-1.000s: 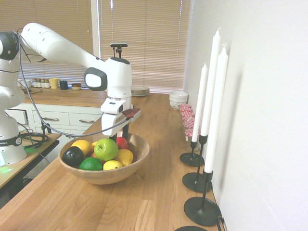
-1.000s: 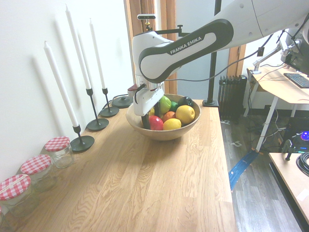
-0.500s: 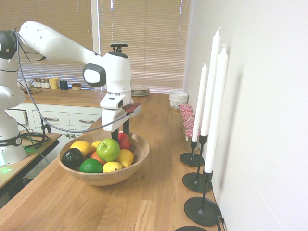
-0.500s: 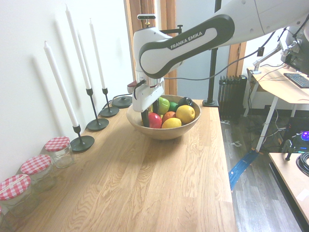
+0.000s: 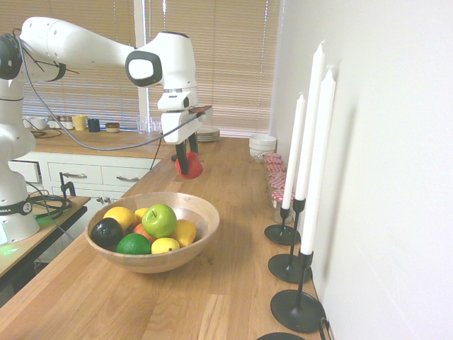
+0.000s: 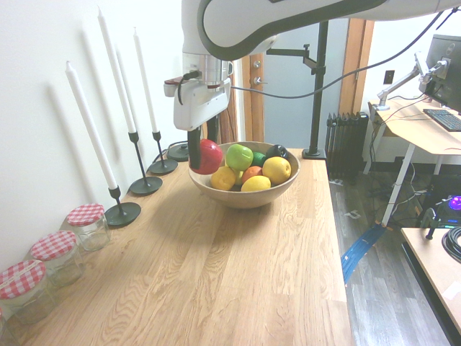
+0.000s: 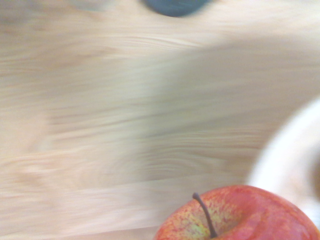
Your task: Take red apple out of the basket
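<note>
The red apple (image 5: 191,166) (image 6: 209,156) hangs in the air above the far rim of the basket (image 5: 202,225) (image 6: 245,197), a wide wooden bowl on the counter. My gripper (image 5: 187,161) (image 6: 203,157) is shut on the apple, its dark fingers pointing down on either side of it. In the wrist view the red apple (image 7: 240,215) with its stem fills the lower edge over blurred wood, and the basket rim (image 7: 285,155) shows pale beside it. A green apple (image 5: 160,219) (image 6: 239,156), lemons, an orange fruit and a lime lie in the basket.
Three black candlesticks with tall white candles (image 5: 309,142) (image 6: 119,79) line the wall beside the basket. Jars with red checked lids (image 6: 86,225) stand along the wall further down the counter. White bowls (image 5: 262,146) and plates (image 5: 206,133) sit at the far end.
The gripper closed on the red apple inside the basket, then rose with it well above the bowl and shifted toward the far rim and the candle side.
</note>
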